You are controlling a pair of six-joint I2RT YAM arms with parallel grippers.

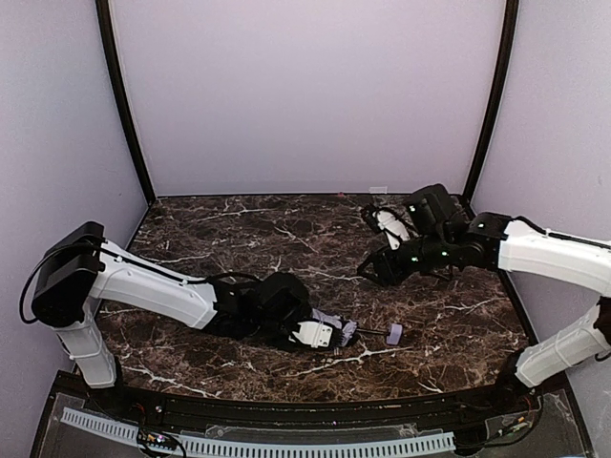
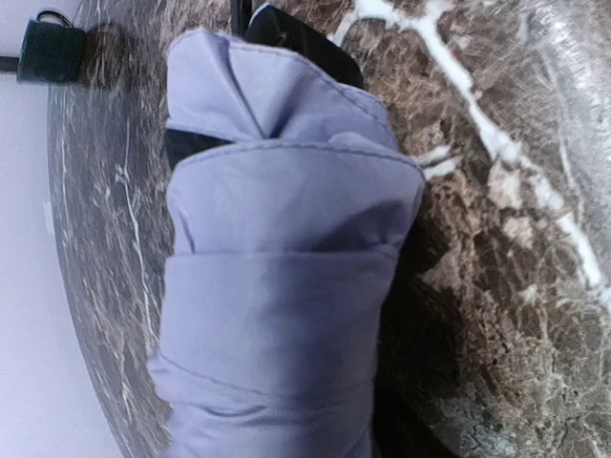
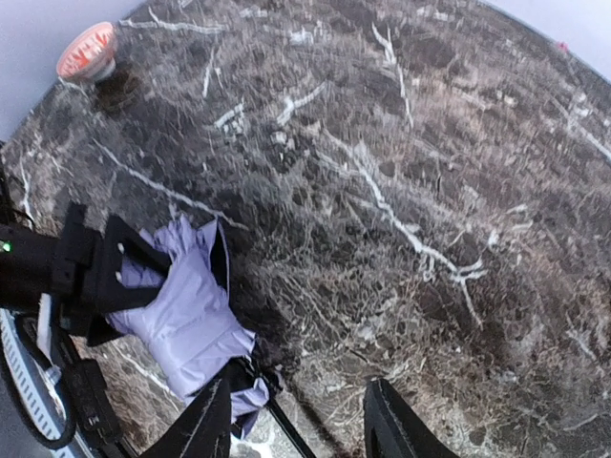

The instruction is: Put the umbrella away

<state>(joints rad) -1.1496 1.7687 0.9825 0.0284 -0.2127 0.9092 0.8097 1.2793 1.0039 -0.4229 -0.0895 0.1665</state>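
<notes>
The left claw (image 3: 122, 277) straddles the folded umbrella (image 3: 188, 326) lying on the table (image 1: 239, 229); whether it squeezes, I cannot tell. The right claw (image 3: 298, 431) hovers nearby, fingers apart, empty.

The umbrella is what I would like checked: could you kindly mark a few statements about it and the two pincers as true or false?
1. The umbrella lies folded on the table. True.
2. The right pincer grips the handle knob. False: it hangs open, apart from the knob.
3. The left pincer is at the fabric bundle. True.
4. The fabric is red. False: it is pale lavender.
</notes>
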